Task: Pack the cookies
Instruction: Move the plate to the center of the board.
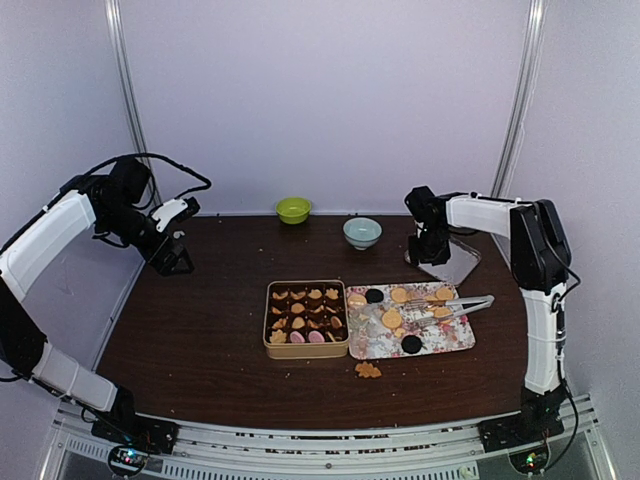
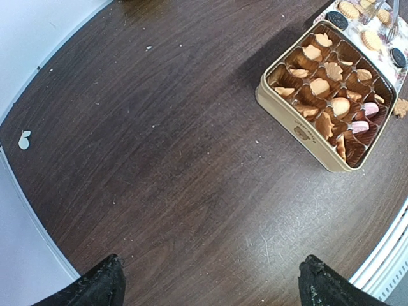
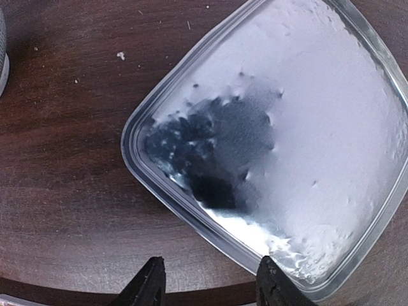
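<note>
Cookies point(image 1: 305, 315) fill the plastic compartments of a tan tin point(image 1: 306, 349) at the table's middle; they are mostly tan, with two pink ones in the front row. More cookies point(image 1: 398, 296), tan and black, lie on a floral tray point(image 1: 455, 340) beside it, and one lies loose on the table point(image 1: 368, 370). My left gripper point(image 1: 172, 258) hangs open at the far left, well away from the tin point(image 2: 290, 118); its wrist view shows bare wood between the fingers point(image 2: 213, 284). My right gripper point(image 3: 210, 287) stands open just above the near rim of a shiny lid point(image 3: 306, 127), holding nothing.
Metal tongs point(image 1: 455, 303) rest across the tray's far side. A green bowl point(image 1: 293, 209) and a pale blue bowl point(image 1: 362, 232) stand at the back. The shiny lid point(image 1: 455, 262) lies flat at the back right. Crumbs dot the dark wood.
</note>
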